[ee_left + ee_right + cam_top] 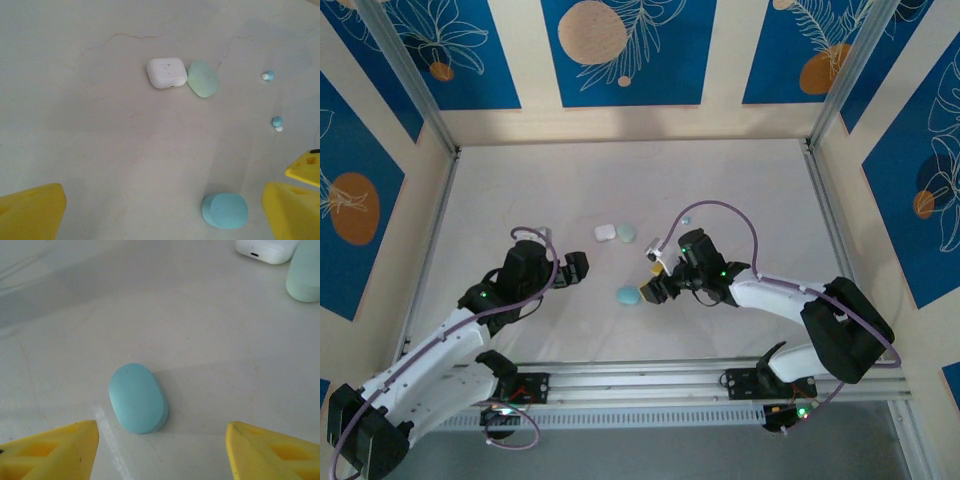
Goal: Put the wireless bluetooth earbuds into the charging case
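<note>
Your right fingers (55,450) are spread wide, the shut blue case (137,397) just ahead. Your left fingers (30,210) gape too, left of that case — two earbuds (277,121) beyond it.

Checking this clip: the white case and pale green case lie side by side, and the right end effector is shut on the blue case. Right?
Not quite. The right end effector is open: in the right wrist view its yellow fingers stand wide apart, clear of the blue case. The white case and pale green case do lie side by side.
</note>
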Controlling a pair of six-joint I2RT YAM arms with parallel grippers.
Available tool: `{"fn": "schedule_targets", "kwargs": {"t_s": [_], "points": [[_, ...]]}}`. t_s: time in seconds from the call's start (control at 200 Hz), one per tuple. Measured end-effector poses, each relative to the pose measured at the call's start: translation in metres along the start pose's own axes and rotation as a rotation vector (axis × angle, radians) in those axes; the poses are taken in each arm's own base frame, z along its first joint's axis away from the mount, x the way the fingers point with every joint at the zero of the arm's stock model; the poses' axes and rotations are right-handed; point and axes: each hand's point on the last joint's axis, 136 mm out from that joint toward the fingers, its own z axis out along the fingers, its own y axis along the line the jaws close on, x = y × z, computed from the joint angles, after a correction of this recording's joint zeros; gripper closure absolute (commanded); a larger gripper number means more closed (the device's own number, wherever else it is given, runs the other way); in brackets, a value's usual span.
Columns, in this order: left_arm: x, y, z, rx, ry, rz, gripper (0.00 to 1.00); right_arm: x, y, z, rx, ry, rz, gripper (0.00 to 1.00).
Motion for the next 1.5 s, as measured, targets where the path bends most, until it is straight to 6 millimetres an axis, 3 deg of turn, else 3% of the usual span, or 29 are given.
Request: {"fn": "schedule_targets", "kwargs": {"t_s": [0.52, 0.99, 1.501], "points": [[0.001, 0.001, -0.002, 0.011, 0.000, -0.005, 0.01, 0.020, 0.012, 0.013, -0.108, 0.055, -0.114, 0.32], [0.002, 0.004, -0.003, 0.009, -0.005, -0.011, 0.01, 0.042, 0.021, 0.048, -0.137, 0.153, -0.210, 0.32], [0.005, 0.006, -0.002, 0.009, 0.002, -0.017, 0.01, 0.044, 0.015, 0.062, -0.128, 0.135, -0.267, 0.41]]}}
